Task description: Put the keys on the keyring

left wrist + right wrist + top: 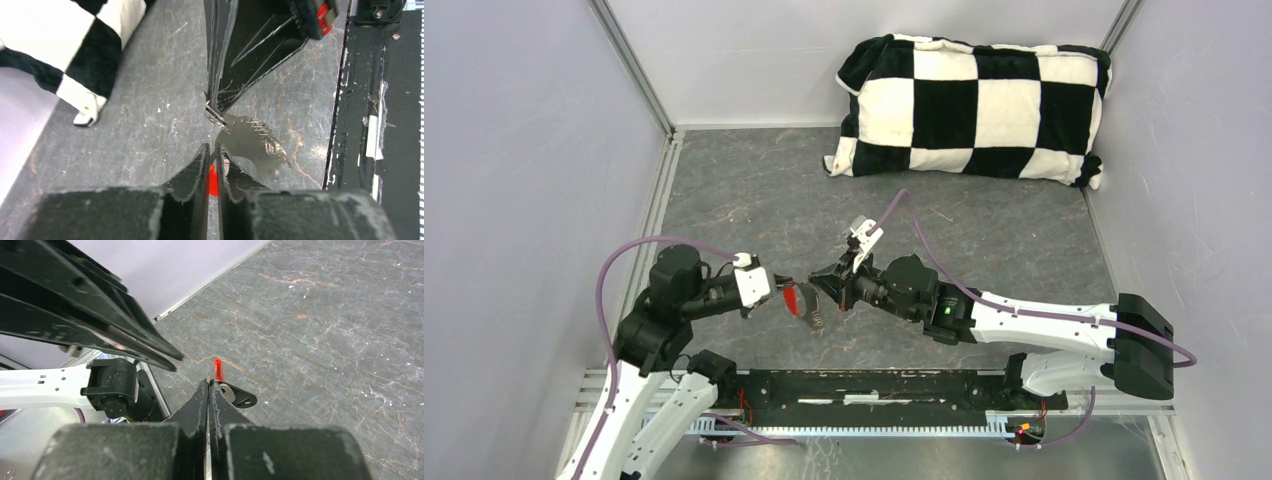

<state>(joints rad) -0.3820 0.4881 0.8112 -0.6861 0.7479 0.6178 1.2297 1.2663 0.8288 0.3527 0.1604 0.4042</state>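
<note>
The keyring hangs between my two grippers above the table, near its front. Its flat red fob point(794, 298) hangs beyond the fingers of my left gripper point(777, 290), whose jaws stand a narrow slit apart; the fob point(214, 181) shows red through that slit of the left gripper point(212, 148). My right gripper point(208, 382) is shut on a thin silver ring point(216, 116) of the chain. More silver rings point(270, 144) dangle below. A dark-headed key point(241, 400) hangs right beside the right fingertips; I cannot tell whether it is threaded on.
A black-and-white checked pillow point(974, 105) lies at the back right. A black rail point(874, 385) runs along the near edge between the arm bases. Grey walls close in the left, back and right sides of the marbled tabletop point(754, 200).
</note>
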